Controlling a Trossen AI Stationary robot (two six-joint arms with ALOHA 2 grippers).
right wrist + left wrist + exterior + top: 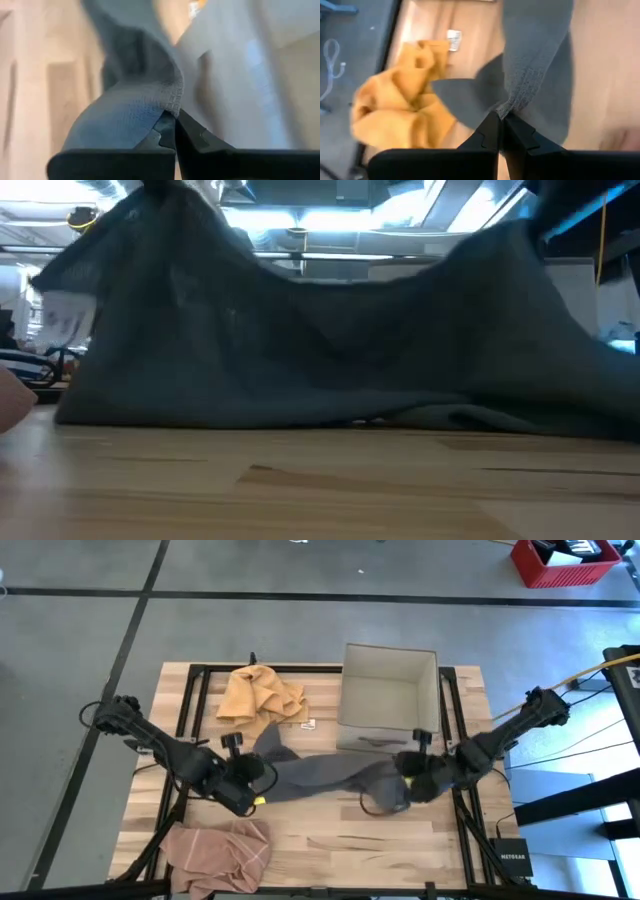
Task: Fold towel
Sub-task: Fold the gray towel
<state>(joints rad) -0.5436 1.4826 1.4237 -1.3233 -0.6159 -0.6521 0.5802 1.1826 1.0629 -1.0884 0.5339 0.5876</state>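
Starting at the left of the high view, the left gripper (252, 792) is seen clamped tight on one corner of the gray towel (320, 776), fingers pinched right together on the hem. The towel is stretched across the middle of the frame, lifted between both arms, with its lower edge draped on the wooden table (330, 840). Over on the right, the right gripper (410, 783) is pinched fully closed on the other corner. An orange cloth (262, 695) is bunched at upper left, a pink cloth (220, 852) at lower left, and a storage bin (388, 700) sits upper middle.
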